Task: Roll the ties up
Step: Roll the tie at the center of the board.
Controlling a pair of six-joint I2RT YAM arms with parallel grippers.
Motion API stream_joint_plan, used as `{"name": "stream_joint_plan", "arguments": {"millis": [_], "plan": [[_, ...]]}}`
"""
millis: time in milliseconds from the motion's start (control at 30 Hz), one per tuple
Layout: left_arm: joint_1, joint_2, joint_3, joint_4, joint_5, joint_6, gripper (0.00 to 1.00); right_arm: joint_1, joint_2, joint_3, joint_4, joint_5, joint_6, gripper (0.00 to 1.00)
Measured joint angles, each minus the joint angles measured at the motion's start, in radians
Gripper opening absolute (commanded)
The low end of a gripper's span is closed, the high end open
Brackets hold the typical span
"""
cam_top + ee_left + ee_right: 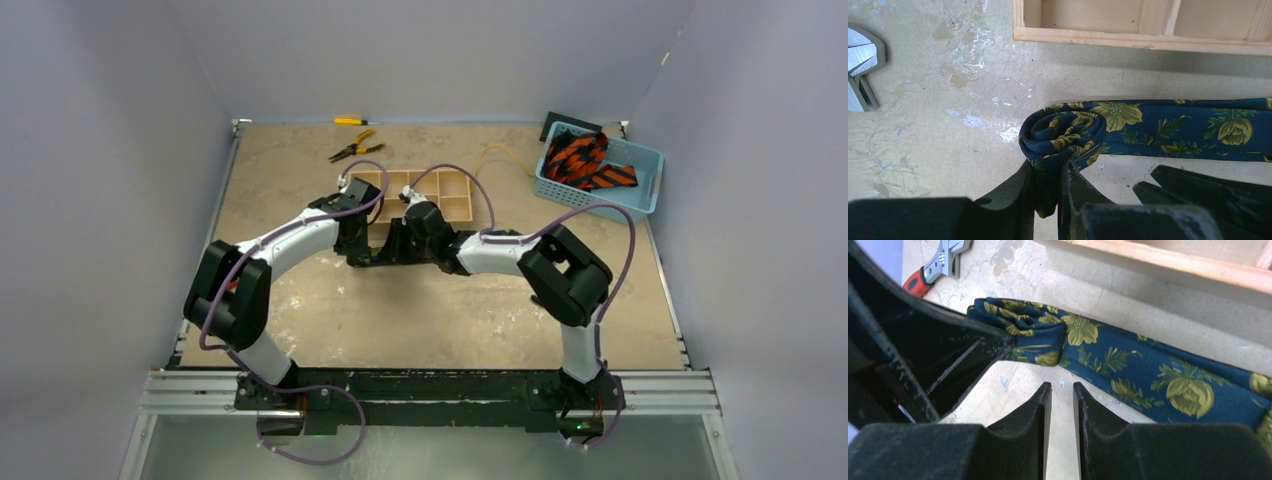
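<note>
A dark navy tie (1188, 127) with yellow-green flowers lies flat on the table in front of the wooden tray. Its left end is wound into a small roll (1063, 132). My left gripper (1048, 167) is shut on that roll, with fabric pinched between its fingers. In the right wrist view the tie (1128, 360) runs diagonally, and the roll (1018, 320) sits at the tip of the left gripper's finger (948, 355). My right gripper (1062, 386) hovers just short of the tie, its jaws a narrow gap apart with nothing between them. Orange-red striped ties (585, 160) lie in the basket.
A wooden compartment tray (440, 190) stands just behind both grippers. A blue basket (640, 185) sits at the back right, with a thin yellow cord (500, 155) beside it. Pliers (355, 148) and a yellow screwdriver (350, 121) lie at the back. A red-handled wrench (938, 265) lies left of the roll.
</note>
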Motion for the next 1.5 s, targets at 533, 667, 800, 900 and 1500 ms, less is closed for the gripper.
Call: {"name": "stream_joint_plan", "arguments": {"millis": [533,667,800,900,1500], "plan": [[-0.001,0.021,0.033,-0.035,-0.02,-0.023,0.0,-0.002,0.159,0.092,0.043,-0.042,0.115,0.24],[-0.005,0.042,0.075,-0.08,-0.066,-0.047,0.0,-0.006,0.087,0.016,0.022,-0.005,0.105,0.25],[-0.006,0.042,0.086,-0.12,-0.117,-0.094,0.0,-0.023,-0.042,-0.093,0.017,0.046,0.085,0.25],[-0.006,0.044,0.101,-0.152,-0.148,-0.128,0.0,-0.043,-0.136,-0.165,0.018,0.094,0.071,0.25],[-0.043,0.197,0.212,-0.26,-0.32,-0.199,0.0,-0.23,-0.19,-0.272,-0.031,0.192,0.044,0.24]]}}
